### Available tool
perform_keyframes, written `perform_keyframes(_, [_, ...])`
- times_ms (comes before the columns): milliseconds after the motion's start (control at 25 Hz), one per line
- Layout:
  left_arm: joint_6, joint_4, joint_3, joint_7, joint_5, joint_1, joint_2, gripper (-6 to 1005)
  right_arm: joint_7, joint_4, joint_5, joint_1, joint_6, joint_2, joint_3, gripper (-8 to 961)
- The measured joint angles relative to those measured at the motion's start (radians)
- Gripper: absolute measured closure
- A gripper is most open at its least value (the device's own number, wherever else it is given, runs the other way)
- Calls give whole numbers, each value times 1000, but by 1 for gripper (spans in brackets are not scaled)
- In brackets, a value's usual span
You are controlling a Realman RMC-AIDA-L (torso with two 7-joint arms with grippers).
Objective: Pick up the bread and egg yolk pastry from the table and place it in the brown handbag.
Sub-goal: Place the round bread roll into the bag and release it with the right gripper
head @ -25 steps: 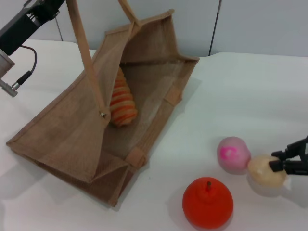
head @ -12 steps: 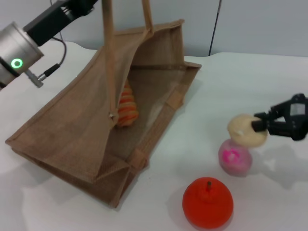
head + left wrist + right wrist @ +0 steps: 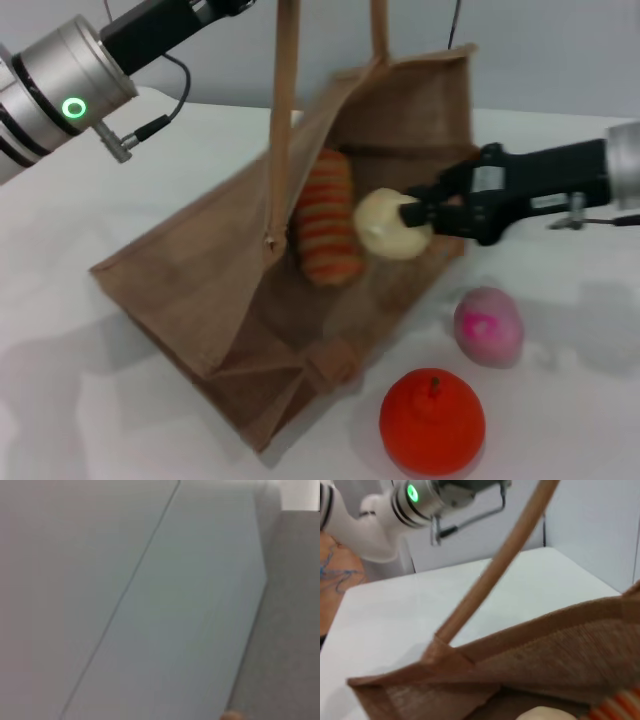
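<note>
Roughly two-thirds done, by my reading. The brown handbag (image 3: 200, 290) lies on the white table (image 3: 560, 200) with its mouth held open: the left arm (image 3: 70, 95) reaches up and away out of the head view, and the tan handles (image 3: 283, 120) run taut up the same way, so it probably has them, though the left pincer itself is not in view.

The bread (image 3: 327, 230) already sits inside the bag, just beyond the right pincer's tip, resting on the lower wall. That half looks finished.

What remains: the egg yolk pastry (image 3: 388, 224). The right gripper (image 3: 418, 214) is clenched on it, fingers pressed against the pastry's near side. The pastry hangs at the bag's mouth, just beside the bread, apparently not yet resting on the weave. Release and withdrawal are not yet done.

Right arm pose: stretched nearly level across the table from the robot's right, wrist pointing into the opening. The right wrist view shows the bag's rim and a handle (image 3: 495, 565) ahead, with the pastry (image 3: 545, 713) and a striped edge of bread (image 3: 620, 705) right under the pincer.

Behind the pincer, near the arm's underside, a pink ball (image 3: 488, 325); nearer the robot than that, a red-orange fruit (image 3: 432, 420). Both lie outside the bag.
</note>
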Motion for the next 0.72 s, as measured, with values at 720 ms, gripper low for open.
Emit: perform_keyframes(720, [-83, 6, -15, -33, -49, 19, 6, 826, -315, 232, 489, 35, 385, 12, -393, 760])
